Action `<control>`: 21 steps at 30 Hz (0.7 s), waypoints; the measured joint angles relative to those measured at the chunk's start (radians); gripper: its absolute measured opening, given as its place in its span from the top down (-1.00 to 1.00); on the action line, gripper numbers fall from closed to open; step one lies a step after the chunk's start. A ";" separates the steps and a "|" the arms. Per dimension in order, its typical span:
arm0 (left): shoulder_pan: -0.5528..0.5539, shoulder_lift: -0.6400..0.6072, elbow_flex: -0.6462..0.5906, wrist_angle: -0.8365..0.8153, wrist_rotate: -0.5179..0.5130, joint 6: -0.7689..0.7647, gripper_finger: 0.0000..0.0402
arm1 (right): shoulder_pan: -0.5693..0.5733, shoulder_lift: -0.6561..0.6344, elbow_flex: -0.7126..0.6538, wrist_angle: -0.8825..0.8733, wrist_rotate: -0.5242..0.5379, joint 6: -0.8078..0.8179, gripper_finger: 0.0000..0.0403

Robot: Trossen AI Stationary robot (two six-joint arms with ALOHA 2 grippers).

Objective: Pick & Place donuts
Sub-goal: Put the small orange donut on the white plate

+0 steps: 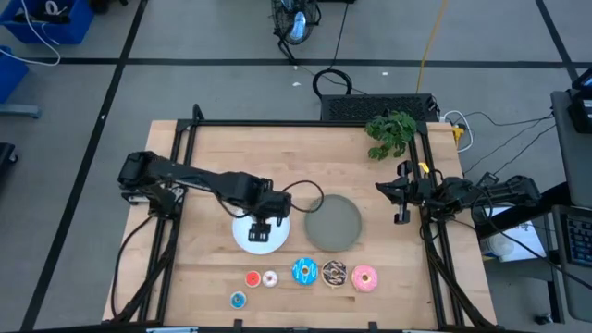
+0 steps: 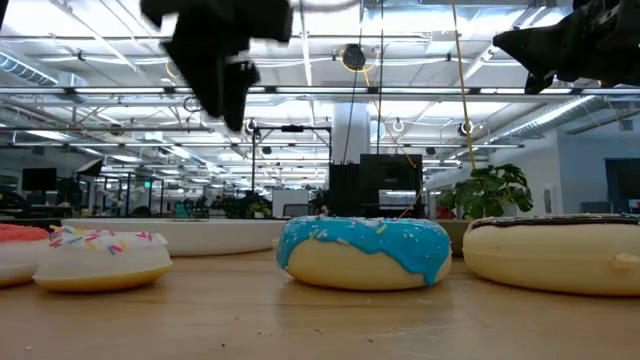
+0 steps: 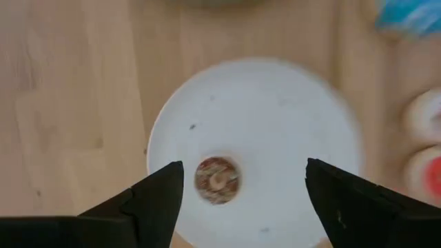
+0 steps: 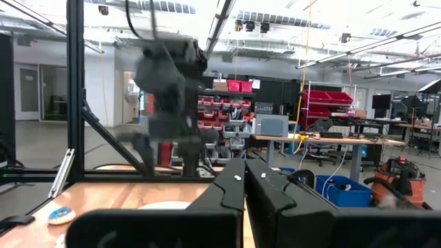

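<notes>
My left gripper (image 3: 244, 172) is open and hangs above the white plate (image 1: 242, 239), well clear of it in the low view (image 2: 225, 75). The tiny brown donut (image 3: 217, 180) lies flat on that plate, below and between the fingers. Along the table's near edge lie the red (image 1: 252, 278), whitish-pink (image 1: 270, 278), blue (image 1: 305, 271), brown sprinkled (image 1: 334, 274) and pink (image 1: 364, 277) donuts. The tiny light blue donut (image 1: 238, 299) lies nearest the edge. My right gripper (image 4: 244, 176) is shut and waits raised at the table's right edge (image 1: 404, 194).
The grey plate (image 1: 333, 222) sits just right of the white plate, with nothing on it. A green plant (image 1: 390, 132) stands at the far right corner. A black frame (image 1: 185, 139) runs along the table's left, far and right sides. Bare wood lies left of the white plate.
</notes>
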State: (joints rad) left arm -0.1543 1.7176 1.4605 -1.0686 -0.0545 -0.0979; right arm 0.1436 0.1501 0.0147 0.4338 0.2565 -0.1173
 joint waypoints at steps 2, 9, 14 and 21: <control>-0.036 0.000 0.067 -0.028 0.000 -0.057 -0.42 | 0.000 0.000 0.000 -0.003 0.000 0.000 1.00; -0.201 0.000 0.158 -0.121 -0.036 -0.219 -0.18 | 0.000 0.000 0.000 0.007 0.000 -0.001 1.00; -0.303 0.001 0.154 -0.232 -0.034 -0.486 0.07 | 0.000 0.000 0.000 0.007 0.000 -0.005 1.00; -0.429 0.002 0.128 -0.232 -0.102 -0.646 0.35 | 0.000 0.000 0.000 0.010 0.001 -0.008 1.00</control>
State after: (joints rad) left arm -0.5833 1.7191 1.5887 -1.3002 -0.1561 -0.7435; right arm 0.1436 0.1501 0.0147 0.4442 0.2577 -0.1249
